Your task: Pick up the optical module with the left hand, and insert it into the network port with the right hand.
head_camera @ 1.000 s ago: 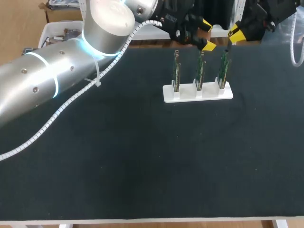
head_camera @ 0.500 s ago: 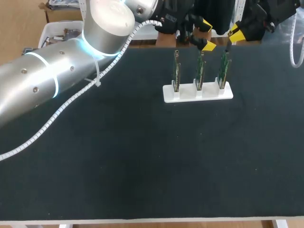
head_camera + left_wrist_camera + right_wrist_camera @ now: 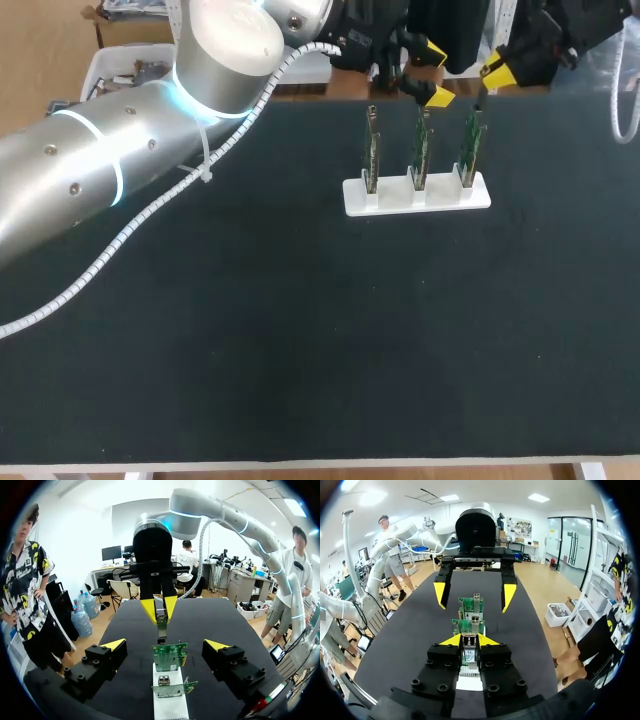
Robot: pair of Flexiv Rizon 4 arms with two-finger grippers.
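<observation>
So the module is in the right tool, pinched between its two yellow tips, which sit narrow on either side of it. That tool hangs near the far edge of the black worktop, just above the rightmost of three green boards standing upright in a white holder. The left tool is spread wide with nothing in it and faces the right one along the row of boards, up around the middle one. From the left wrist view the module points down at the top edge of the board under it, really close. Can't tell if it's touching.
</observation>
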